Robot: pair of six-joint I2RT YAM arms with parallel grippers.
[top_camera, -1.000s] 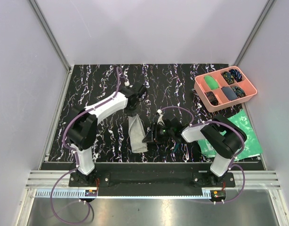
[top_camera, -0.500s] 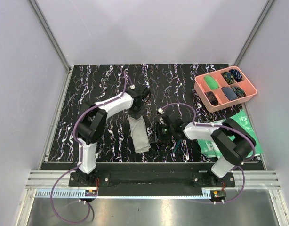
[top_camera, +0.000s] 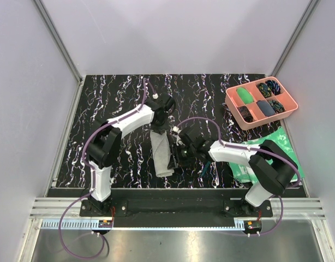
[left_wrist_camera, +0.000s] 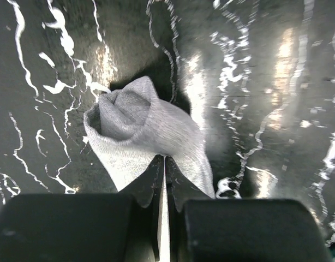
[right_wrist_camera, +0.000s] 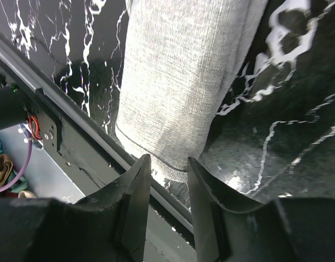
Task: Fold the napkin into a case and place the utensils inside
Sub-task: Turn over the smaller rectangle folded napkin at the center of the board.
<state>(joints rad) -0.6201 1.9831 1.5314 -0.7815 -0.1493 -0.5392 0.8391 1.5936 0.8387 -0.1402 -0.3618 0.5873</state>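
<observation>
Surface: black table (top_camera: 113, 98) with white veining, plain grey walls on three sides.
Napkin position: the napkin (top_camera: 161, 155) lay near mid-table between the two arms, folded into a narrow grey strip.
Napkin axis: long axis ran roughly far-to-near. The near end leaned slightly to the right and its hemmed edge faced the arm bases.
Napkin far end: bunched and puckered into a knot of folds in the left wrist view (left_wrist_camera: 140, 128), and it looked raised off the table there.
Left gripper: the left gripper (left_wrist_camera: 162, 159) sat at the strip's far end. Its fingers were pressed almost together, only a hairline slit between them, with cloth pinched at the tips. The bunched cloth spread out just beyond the tips.
Left gripper, top view: it came down on the strip's far end (top_camera: 163, 126).
Right gripper: the right gripper (right_wrist_camera: 168, 161) had a moderate gap between its fingers and nothing clamped.
Napkin vs right gripper: the hemmed near end (right_wrist_camera: 181, 87) lay just ahead of the fingertips, and the strip ran up and away from them. Couldn't tell whether the tips touched the cloth.
Right gripper, top view: it sat just beside the strip's near half, on its right side (top_camera: 177, 156).
Other: pink tray (top_camera: 292, 103) at far right, well apart from the strip, and a green sheet (top_camera: 282, 144) nearer than it.
</observation>
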